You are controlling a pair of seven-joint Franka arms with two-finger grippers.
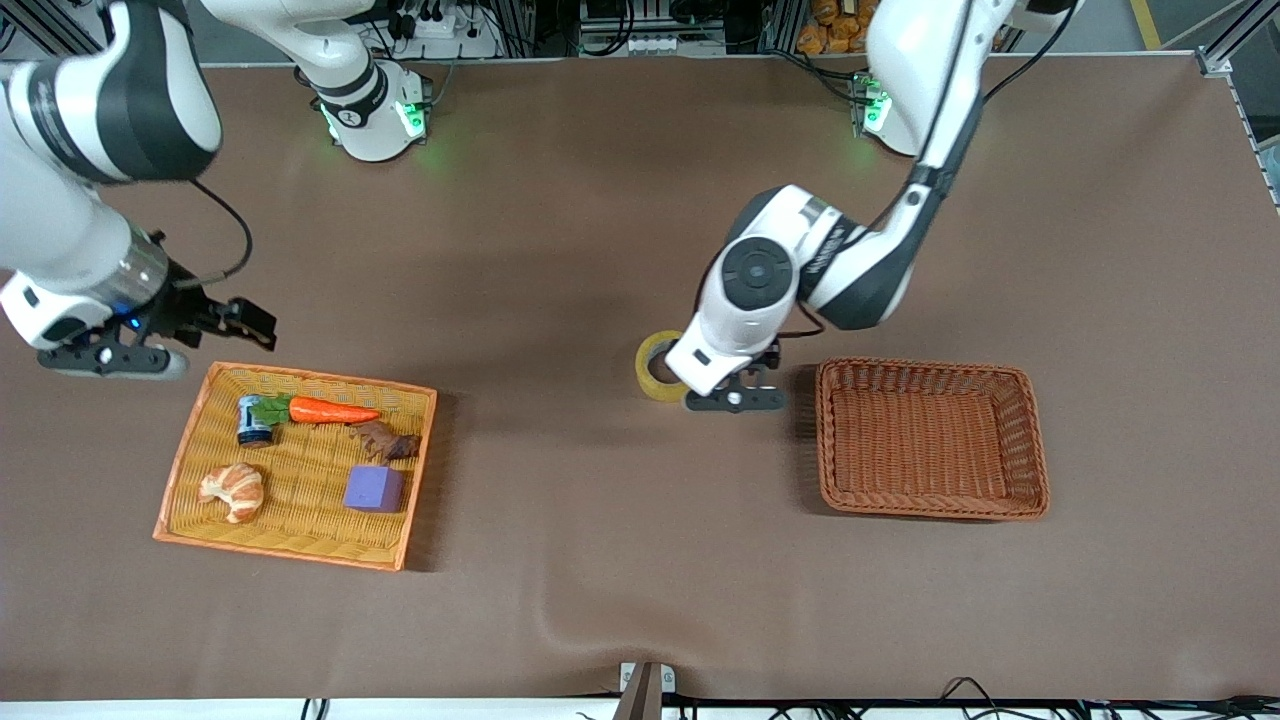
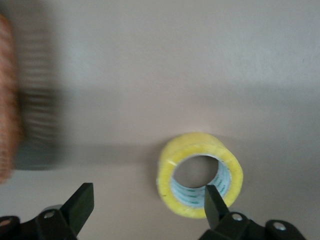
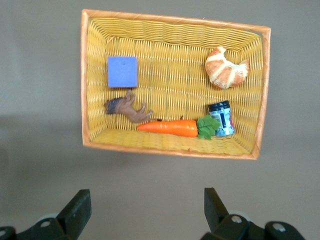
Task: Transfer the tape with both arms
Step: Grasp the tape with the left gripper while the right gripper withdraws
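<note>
Yellow tape [image 2: 199,174] lies flat on the table [image 1: 600,560] — your left tool [image 2: 145,205] spread beside it for the pickup, right tool [image 3: 145,207] spread, waiting over the yellow basket's [image 3: 172,150] rim.

Both arms are glossy white with black joint bands. The left arm [image 1: 820,260] carries a round black cap on its wrist housing; the right arm [image 1: 90,170] trails a thin black cable. Green lights glow on both bases. The fingers [image 3: 75,212] are black, with silver screws.

Brown table [image 1: 600,560] carries tape [image 1: 652,366], yellow basket [image 1: 190,470], brown basket [image 1: 1030,440].
</note>
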